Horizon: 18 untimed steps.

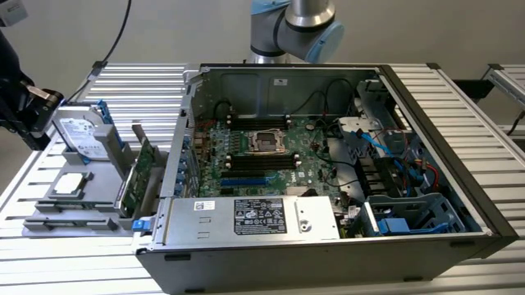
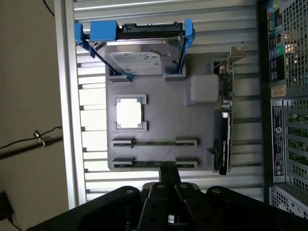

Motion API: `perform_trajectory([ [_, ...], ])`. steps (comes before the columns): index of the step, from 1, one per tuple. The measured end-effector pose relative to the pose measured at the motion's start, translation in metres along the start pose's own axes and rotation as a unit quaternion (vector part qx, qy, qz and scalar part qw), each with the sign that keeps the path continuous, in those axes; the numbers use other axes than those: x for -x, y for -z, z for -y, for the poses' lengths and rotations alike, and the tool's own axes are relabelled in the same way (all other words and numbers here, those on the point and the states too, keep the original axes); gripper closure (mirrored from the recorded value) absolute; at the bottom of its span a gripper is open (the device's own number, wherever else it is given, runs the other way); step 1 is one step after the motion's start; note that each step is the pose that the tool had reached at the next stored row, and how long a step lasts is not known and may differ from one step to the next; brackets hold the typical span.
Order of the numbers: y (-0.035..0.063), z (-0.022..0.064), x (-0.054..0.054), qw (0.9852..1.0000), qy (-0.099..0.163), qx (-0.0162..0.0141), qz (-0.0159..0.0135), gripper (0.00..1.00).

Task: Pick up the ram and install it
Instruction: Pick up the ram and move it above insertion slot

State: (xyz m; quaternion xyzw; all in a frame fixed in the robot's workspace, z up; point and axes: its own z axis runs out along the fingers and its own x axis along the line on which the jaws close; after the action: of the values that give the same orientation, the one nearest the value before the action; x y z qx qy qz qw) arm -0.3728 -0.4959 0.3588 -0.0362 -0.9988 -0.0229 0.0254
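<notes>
**Operator:** While the arm hangs over the grey parts tray (image 2: 163, 115), I see my gripper (image 2: 168, 169) with its two black fingers pressed together and nothing visible between them.

**Desk:** And the ram?

**Operator:** The ram (image 2: 144, 164) lies on its edge across the pair of holders nearest the fingertips. From my wrist camera its middle passes right under them. Whether the tips touch it, I cannot tell. One row beyond it, a second thin strip (image 2: 154, 143) spans another pair of holders.

**Desk:** What else surrounds the fingers?

**Operator:** Farther beyond the tips a square silver chip (image 2: 129, 112) sits in its frame. Farthest of all, a hard drive (image 2: 139, 60) in blue brackets stands propped at the tray's far end. Off to one side of the fingers, an expansion card (image 2: 224, 134) stands on edge along the tray's border, between the fingers and the open computer case (image 1: 328, 264). In the exterior view the case's motherboard (image 1: 246, 157) lies well apart from the gripper. Tray and case both rest on a slatted metal table (image 1: 123, 86).
</notes>
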Motion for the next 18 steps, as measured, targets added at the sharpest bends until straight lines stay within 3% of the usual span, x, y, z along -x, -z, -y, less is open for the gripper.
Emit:
perform_trajectory([
  [7,-0.0005,0.0001,0.0,1.0,0.0,0.0,0.0,0.89],
  [11,-0.0012,0.0002,-0.0001,0.9996,0.027,0.0049,-0.0015,0.89],
  [13,-0.0015,0.0001,-0.0001,0.9989,0.046,0.0056,-0.0025,0.89],
  [18,-0.0025,0.0003,0.0,0.9959,0.09,0.0034,-0.0049,0.89],
])
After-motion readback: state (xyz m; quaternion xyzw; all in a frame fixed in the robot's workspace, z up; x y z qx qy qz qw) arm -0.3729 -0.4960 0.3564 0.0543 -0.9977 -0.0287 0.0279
